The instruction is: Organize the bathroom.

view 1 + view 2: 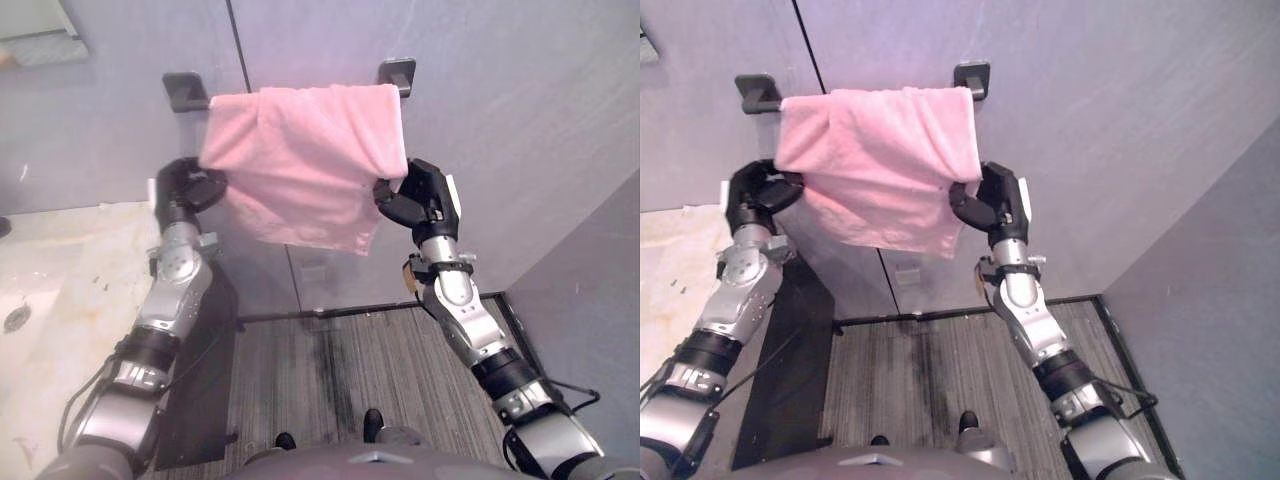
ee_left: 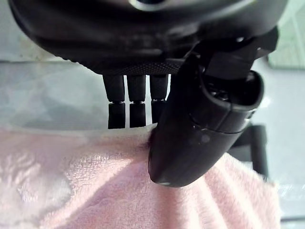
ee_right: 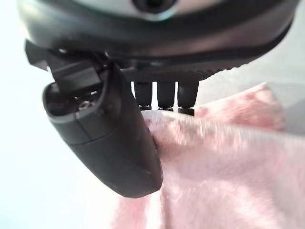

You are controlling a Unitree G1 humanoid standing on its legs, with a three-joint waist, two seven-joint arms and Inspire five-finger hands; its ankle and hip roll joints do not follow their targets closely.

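The pink towel [image 1: 305, 160] hangs over the black wall rail [image 1: 190, 92], spread between both hands. Left hand [image 1: 188, 187] pinches its left edge, thumb over cloth. Right hand [image 1: 418, 195] pinches its right edge likewise. Grey wall [image 1: 520, 110] behind.

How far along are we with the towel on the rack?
Done: the pink towel already hangs over the wall rail. In hand: the left hand and right hand each pinch a side edge of it. Left: it hangs bunched and uneven, so it likely needs spreading flat before both hands let go.
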